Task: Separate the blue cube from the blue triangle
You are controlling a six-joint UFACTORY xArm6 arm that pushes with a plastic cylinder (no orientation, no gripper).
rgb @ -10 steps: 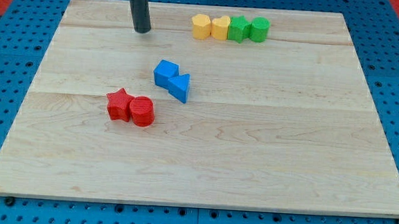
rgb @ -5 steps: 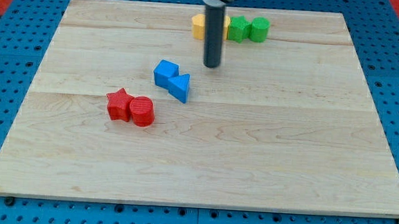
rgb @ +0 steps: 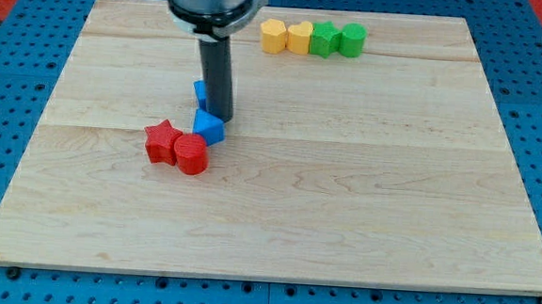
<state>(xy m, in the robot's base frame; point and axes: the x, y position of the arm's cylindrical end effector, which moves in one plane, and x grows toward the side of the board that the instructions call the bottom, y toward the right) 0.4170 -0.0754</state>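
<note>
- My tip [rgb: 220, 118] stands on the board between the two blue blocks. I have no fingers to open or close, only this straight rod, so nothing is clamped.
- The blue cube [rgb: 200, 93] lies just at the view's left of the rod and slightly toward the view's top. The rod hides most of it, so I see only a narrow blue edge and I cannot tell if it touches the rod.
- The blue triangle [rgb: 208, 127] lies just below my tip, toward the view's bottom and a little to the left. It seems to touch the red cylinder [rgb: 191, 154], or almost.
- The red star [rgb: 161, 141] sits at the left side of the red cylinder, touching it.
- The relation that matters, in my judgement: the two blue blocks lie along a line going from top to bottom of the view, with my tip at the right side of the gap. A push on one block away from the other along this line would widen the gap.
- The risk, I think, is that the triangle presses into the red pair.
- Far away, at the view's top, stand two yellow blocks [rgb: 286, 37] and two green blocks [rgb: 338, 39] in one row on the wooden board [rgb: 363, 195].
</note>
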